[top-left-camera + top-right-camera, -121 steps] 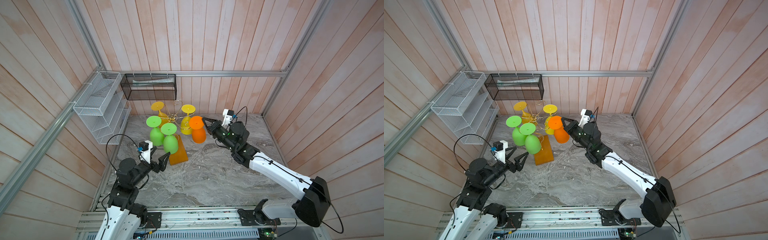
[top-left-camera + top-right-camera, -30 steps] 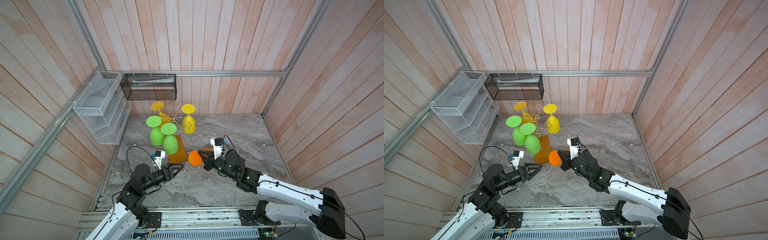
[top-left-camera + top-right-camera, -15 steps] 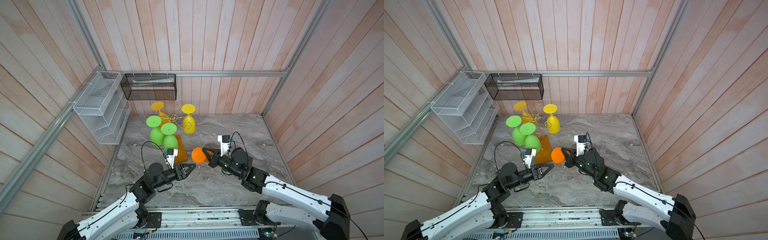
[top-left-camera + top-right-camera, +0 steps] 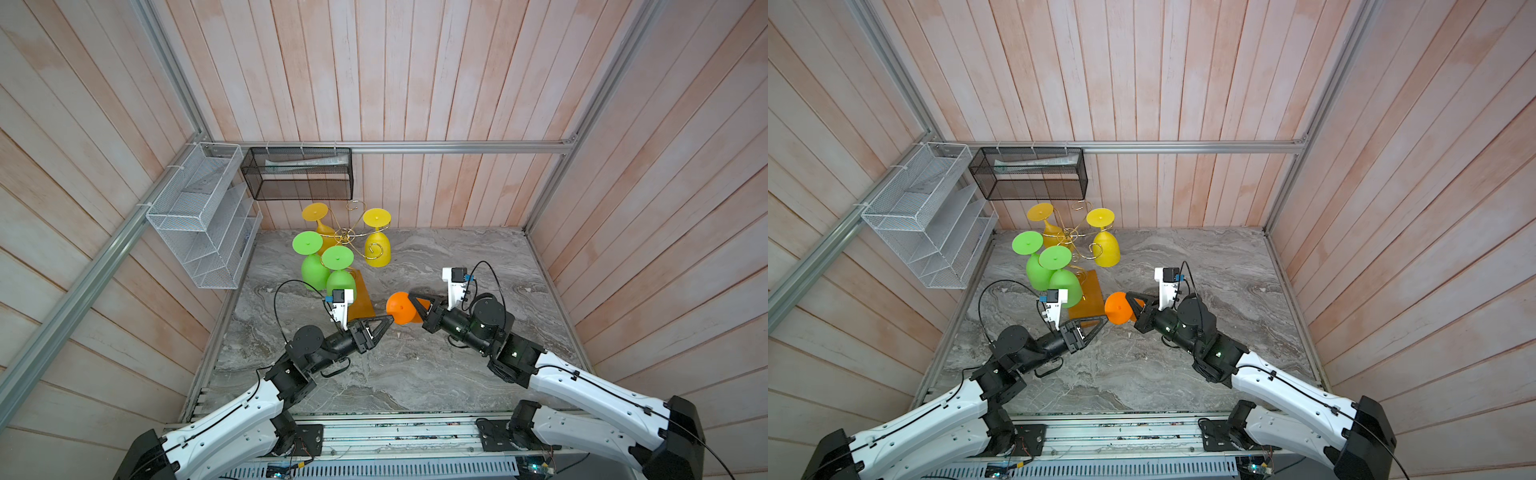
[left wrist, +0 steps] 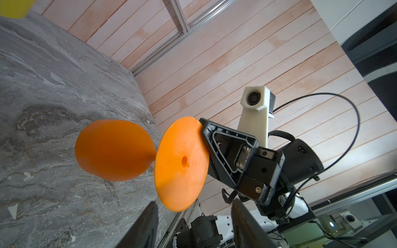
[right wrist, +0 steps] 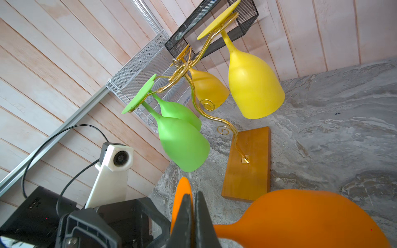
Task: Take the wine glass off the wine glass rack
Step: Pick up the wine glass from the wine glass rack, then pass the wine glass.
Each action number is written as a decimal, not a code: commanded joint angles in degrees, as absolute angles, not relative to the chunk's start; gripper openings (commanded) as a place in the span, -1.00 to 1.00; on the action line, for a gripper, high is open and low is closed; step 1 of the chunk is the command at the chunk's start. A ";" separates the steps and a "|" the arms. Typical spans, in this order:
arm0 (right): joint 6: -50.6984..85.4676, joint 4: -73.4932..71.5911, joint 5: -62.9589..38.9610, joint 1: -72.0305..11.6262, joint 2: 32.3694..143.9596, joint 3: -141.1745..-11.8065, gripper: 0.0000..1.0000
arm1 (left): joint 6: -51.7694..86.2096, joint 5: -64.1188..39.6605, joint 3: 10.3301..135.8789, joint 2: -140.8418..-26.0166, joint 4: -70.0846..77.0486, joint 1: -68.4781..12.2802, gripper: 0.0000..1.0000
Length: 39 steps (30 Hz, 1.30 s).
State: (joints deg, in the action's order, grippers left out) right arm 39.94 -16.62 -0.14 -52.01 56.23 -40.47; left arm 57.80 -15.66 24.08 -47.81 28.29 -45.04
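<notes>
Now right tool (image 6: pixel 192 197) grasps the wine glass (image 4: pixel 399 308) clear of the rack (image 4: pixel 362 305); left tool (image 5: pixel 193 209) released.

Light is bright, even and diffuse from overhead in both top views; we see soft, faint shadows under the arms (image 4: pixel 582 386) on the marble tabletop (image 4: pixel 415 374). Wall planks (image 4: pixel 374 83) fan out steeply toward the frame edges: wide-angle perspective. In the left wrist view the orange wine glass (image 5: pixel 113 150) is sharp, while the left gripper (image 5: pixel 194 204) is blurred close to the lens. Right wrist view: we record the same near-field softness and strong edge stretch.
</notes>
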 commanded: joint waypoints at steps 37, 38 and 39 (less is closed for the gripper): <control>45.16 -22.17 -5.50 -51.06 54.82 -38.24 -1.00 | 56.54 -13.48 22.61 -53.19 40.75 -45.62 -0.32; 45.28 -22.39 -5.77 -51.10 54.96 -38.23 -1.00 | 56.60 -13.51 22.62 -53.37 41.01 -45.59 -0.36; 45.46 -22.49 -6.00 -51.08 55.12 -38.26 -1.00 | 56.60 -13.60 22.59 -53.44 41.17 -45.69 -0.41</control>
